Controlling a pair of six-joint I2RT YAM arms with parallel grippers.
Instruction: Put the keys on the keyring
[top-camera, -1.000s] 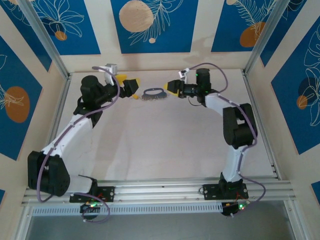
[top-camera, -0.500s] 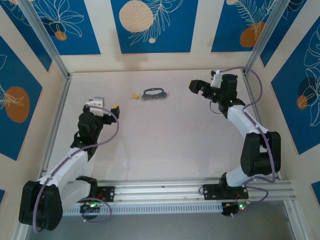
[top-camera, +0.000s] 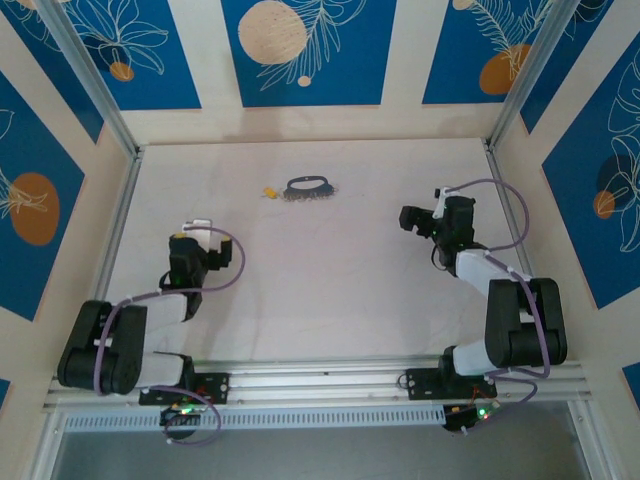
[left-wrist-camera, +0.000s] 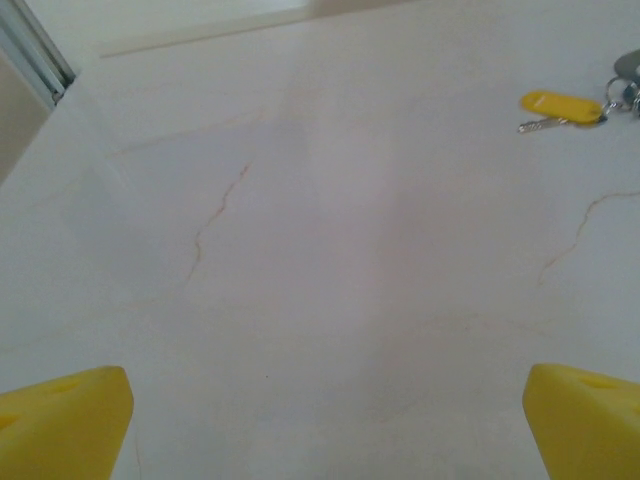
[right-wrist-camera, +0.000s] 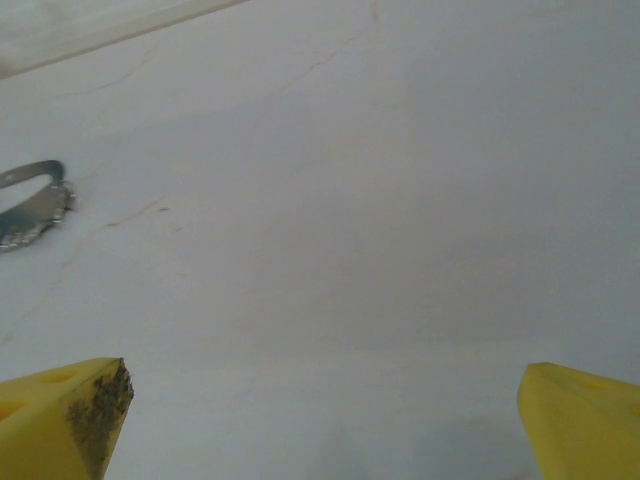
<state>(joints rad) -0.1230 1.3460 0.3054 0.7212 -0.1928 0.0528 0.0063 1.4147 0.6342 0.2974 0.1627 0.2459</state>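
The keyring (top-camera: 308, 183), a thin grey oval loop, lies flat at the far middle of the table, with the keys (top-camera: 311, 194) in a short jagged row along its near side. In the right wrist view the keyring (right-wrist-camera: 28, 173) and keys (right-wrist-camera: 40, 214) sit at the left edge. A small yellow tag (top-camera: 268, 192) lies just left of the loop, and the left wrist view shows the tag (left-wrist-camera: 560, 105) with a thin key attached. My left gripper (top-camera: 203, 243) (left-wrist-camera: 325, 430) is open over bare table at near left. My right gripper (top-camera: 411, 219) (right-wrist-camera: 325, 425) is open at right, well apart from the keys.
The white table (top-camera: 320, 290) is walled by blue-and-cream panels, with metal rails (top-camera: 115, 230) along its left and right edges. Both arms are folded back toward their bases at the near edge.
Both arms have drawn back from the keyring toward the near edge. The right gripper finished opening. The keyring, keys and yellow tag stay where they lay.
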